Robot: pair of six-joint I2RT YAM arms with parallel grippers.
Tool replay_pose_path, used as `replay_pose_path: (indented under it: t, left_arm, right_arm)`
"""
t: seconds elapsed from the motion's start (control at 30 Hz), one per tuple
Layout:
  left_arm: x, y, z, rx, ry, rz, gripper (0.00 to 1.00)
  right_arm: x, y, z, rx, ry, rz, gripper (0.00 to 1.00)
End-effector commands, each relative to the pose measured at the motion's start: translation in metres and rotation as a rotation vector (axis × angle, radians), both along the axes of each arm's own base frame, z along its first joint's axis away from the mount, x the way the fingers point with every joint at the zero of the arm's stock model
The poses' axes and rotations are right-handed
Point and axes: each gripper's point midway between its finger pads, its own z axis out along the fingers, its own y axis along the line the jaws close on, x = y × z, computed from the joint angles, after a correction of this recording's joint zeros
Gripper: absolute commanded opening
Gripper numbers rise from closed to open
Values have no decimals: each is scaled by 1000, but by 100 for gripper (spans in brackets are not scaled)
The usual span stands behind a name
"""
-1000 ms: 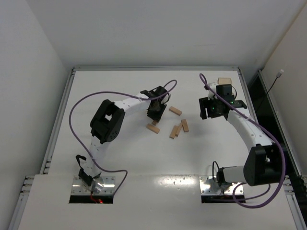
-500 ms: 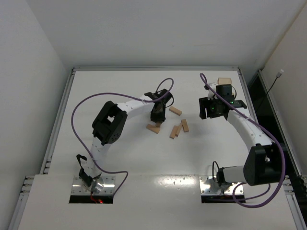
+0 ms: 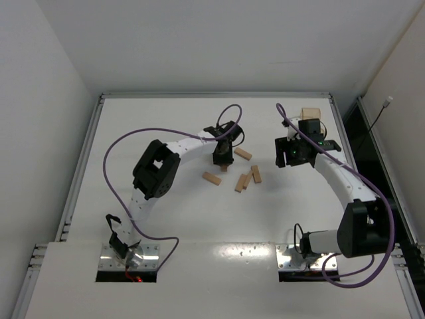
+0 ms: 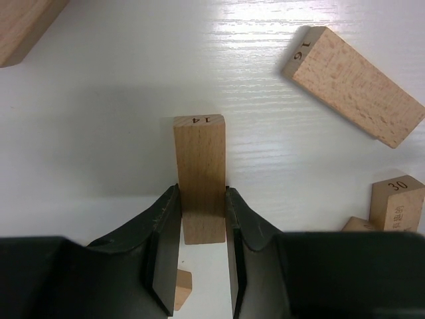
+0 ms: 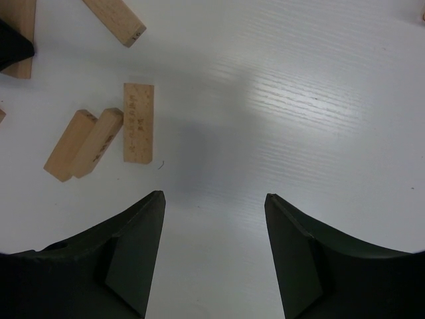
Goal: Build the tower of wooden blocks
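Since no stacked column stands anywhere in view, the wood block tower is judged not yet begun; its material lies as loose blocks (image 3: 256, 174) scattered flat about the middle of the desk (image 3: 159, 109). One piece, the block marked 14 (image 4: 199, 166), is clamped between the left fingers (image 4: 163, 229). They close narrowly on its two long sides near the rear end, leaving the numbered end projecting forward. This grip across the narrow width is judged to keep the broad faces free for setting down. This block is down on the desk, with a soft shadow beside it. To its right in the left wrist view lies the block marked 16 (image 4: 352, 86), skewed, with the block marked 30 (image 4: 397, 199) near the picture's edge; both are apart from the held piece. Well to the right, the right fingers (image 5: 136, 256) stand wide and empty above bare desk, the nearest loose pieces off to their left. This station is judged a waiting one, clear of the working arm. A tan tray (image 3: 310, 112) sits at the far right corner behind the right arm, partly hidden. Next requirement, as judged: choose a bare spot and lay the held block flat as the foundation course.
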Motion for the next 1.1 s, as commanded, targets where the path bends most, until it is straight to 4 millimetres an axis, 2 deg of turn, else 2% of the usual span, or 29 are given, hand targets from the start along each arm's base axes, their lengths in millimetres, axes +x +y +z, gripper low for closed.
replay_pose_path:
  t: [0.0,0.03,0.1,0.13,0.17,0.2,0.33,0.37,0.43,0.47,0.57,0.6,0.73,0.77,0.83,0.9,0.97,1.0,1.03,1.07]
  left_arm:
    - [-2,8,-23,50,24,26,10]
    - [-5,9,-26,56,31,26,19]
    - [-5,9,-26,56,31,26,25]
    - [-7,9,-29,51,38,23,31]
    - [-7,9,-29,51,38,23,50]
    - [-8,8,-29,49,42,11,59]
    - [-3,7,-19,41,13,5,80]
    - [-3,8,-19,50,11,-14,80]
    - [3,7,-4,61,-29,-67,80]
    - [9,0,14,54,-76,-94,81]
    - [19,-9,46,98,-180,-222,84]
    - [18,-13,63,103,-213,-245,84]
    - [21,-19,103,103,-297,-352,84]
    - [17,-20,101,101,-284,-381,84]
    - [19,-27,118,70,-313,-417,84]
    - [22,-25,130,72,-333,-447,84]
    - [32,-14,133,88,-338,-458,84]
    - [32,-15,132,59,-323,-487,84]
    - [40,-5,132,49,-316,-492,82]
    - [44,0,125,56,-305,-521,82]
  right_arm:
    - [2,1,9,20,-34,-7,59]
    - [2,1,9,20,-34,-7,59]
    - [2,1,9,20,-34,-7,59]
    - [2,1,9,20,-34,-7,59]
    - [2,1,9,20,-34,-7,59]
    - [2,1,9,20,-34,-7,59]
    - [7,1,11,21,-43,-7,59]
    - [7,1,11,21,-43,-7,59]
    - [7,1,11,21,-43,-7,59]
    - [7,1,11,21,-43,-7,59]
    - [7,1,11,16,-45,0,59]
    - [5,1,7,15,-36,0,59]
    - [4,3,5,2,-40,27,59]
    - [4,3,5,2,-40,27,59]
    - [4,4,5,4,-42,40,59]
    - [4,4,5,4,-42,40,59]
    - [3,6,5,13,-41,47,59]
    - [4,5,5,7,-43,54,59]
    - [3,7,5,15,-42,59,59]
    - [3,7,5,15,-42,59,59]
